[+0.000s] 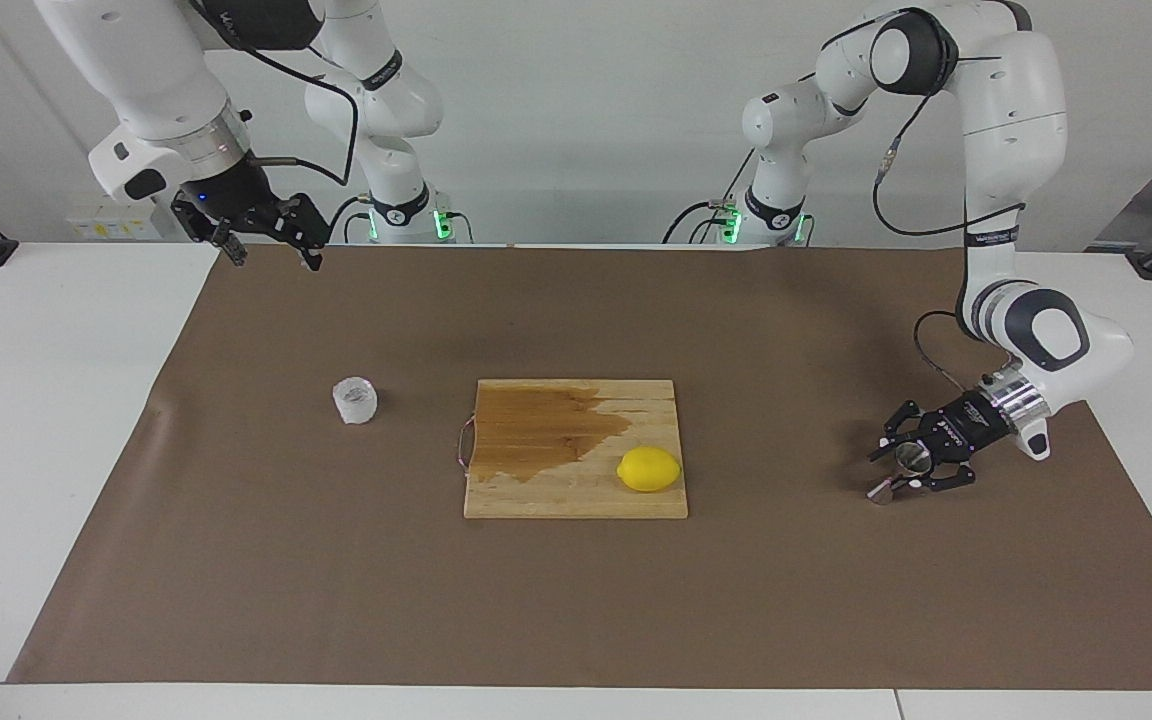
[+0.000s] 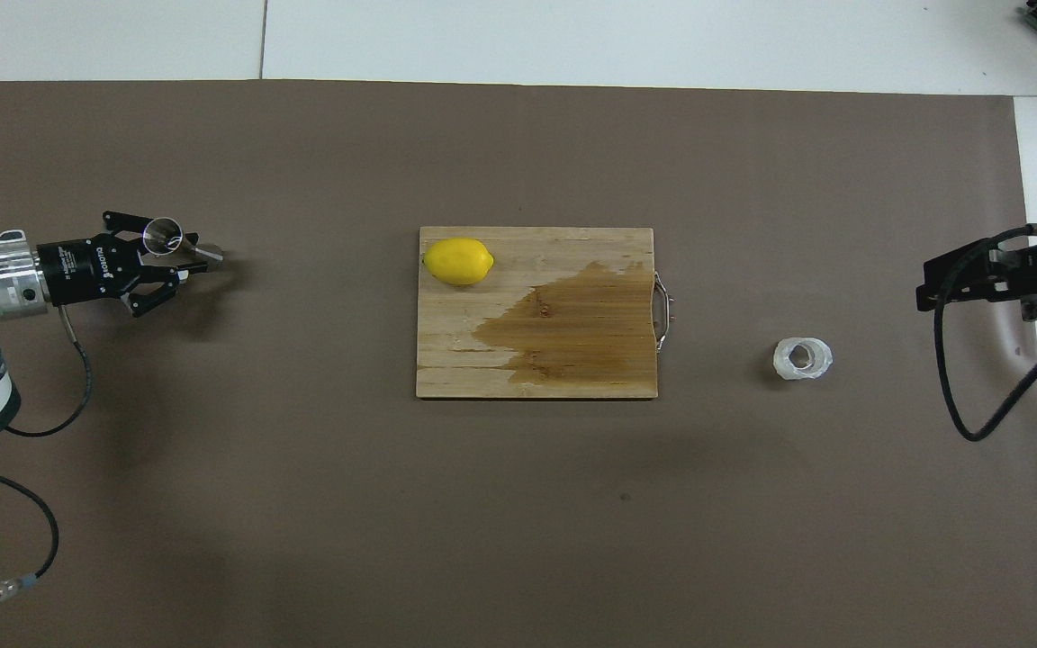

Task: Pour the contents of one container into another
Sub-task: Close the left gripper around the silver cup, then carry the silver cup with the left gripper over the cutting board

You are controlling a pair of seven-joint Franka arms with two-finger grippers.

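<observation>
The translucent crinkled plastic cup (image 1: pixel 355 400) stands upright on the brown mat toward the right arm's end; it also shows in the overhead view (image 2: pixel 802 358). The steel jigger (image 1: pixel 908 462) is tilted on its side in my left gripper (image 1: pixel 914 470), which is shut on it low over the mat toward the left arm's end. From overhead the jigger's (image 2: pixel 166 237) open mouth shows at the left gripper (image 2: pixel 178 261). My right gripper (image 1: pixel 274 250) is open and empty, raised high over the mat's edge at the right arm's end, well away from the cup, and shows in the overhead view (image 2: pixel 978 283).
A wooden cutting board (image 1: pixel 536 495) with a dark wet stain lies mid-mat, also seen from overhead (image 2: pixel 446 360). A yellow lemon (image 1: pixel 649 469) sits on the board's corner farther from the robots, toward the left arm's end, and shows overhead (image 2: pixel 458 261).
</observation>
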